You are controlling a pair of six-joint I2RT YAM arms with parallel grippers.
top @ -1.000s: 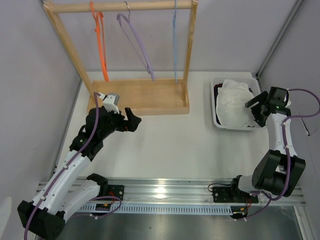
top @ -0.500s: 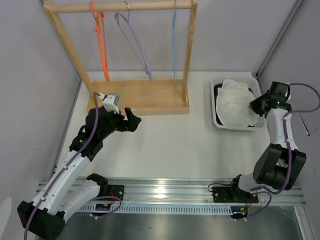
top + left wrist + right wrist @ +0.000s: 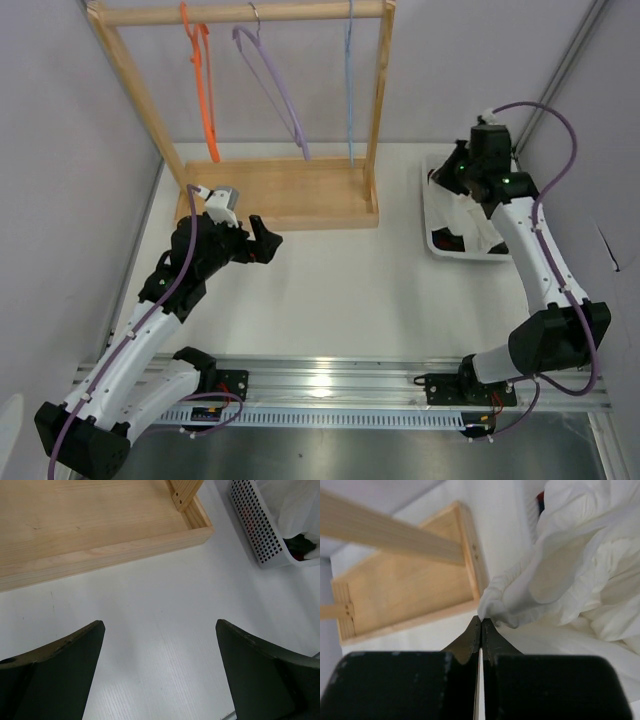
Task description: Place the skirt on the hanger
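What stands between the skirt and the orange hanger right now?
The right end effector pinches the skirt over the basket. Toward the hanger, hung leftmost on the rail, stand the rack's right post, then the blue hanger and the lilac hanger. Nothing else visible blocks the way.

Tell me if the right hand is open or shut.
Shut on the skirt: the right hand has its fingers pressed together, white fabric pinched at the tips.
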